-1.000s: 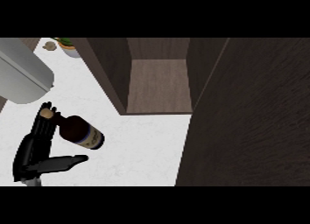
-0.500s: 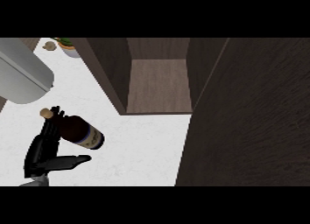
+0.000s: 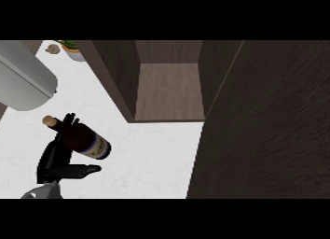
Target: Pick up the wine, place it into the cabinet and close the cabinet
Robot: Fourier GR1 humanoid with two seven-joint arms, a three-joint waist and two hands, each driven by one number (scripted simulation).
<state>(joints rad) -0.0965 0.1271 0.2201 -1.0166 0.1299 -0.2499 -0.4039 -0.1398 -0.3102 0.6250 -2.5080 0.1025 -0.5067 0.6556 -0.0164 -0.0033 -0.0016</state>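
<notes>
1. Wine bottle [image 3: 84, 139] lies against the left hand [image 3: 58, 161] at the lower left of the head view, over the white counter [image 3: 154, 158]; its long axis runs diagonally, cork up-left, base down-right.
2. Open cabinet [image 3: 169, 93] lies up and to the right of the bottle, well apart from it, its dark door [image 3: 271, 126] swung out along the right side.
3. Left hand's fingers reach up along the bottle's far side and the thumb sticks out below; it appears to be still open, not yet gripping the bottle, though the contact is partly hidden.
4. Left forearm enters from the lower edge, angled up. The right hand does not show.
5. Judged next: grip the bottle and turn it upright.
</notes>
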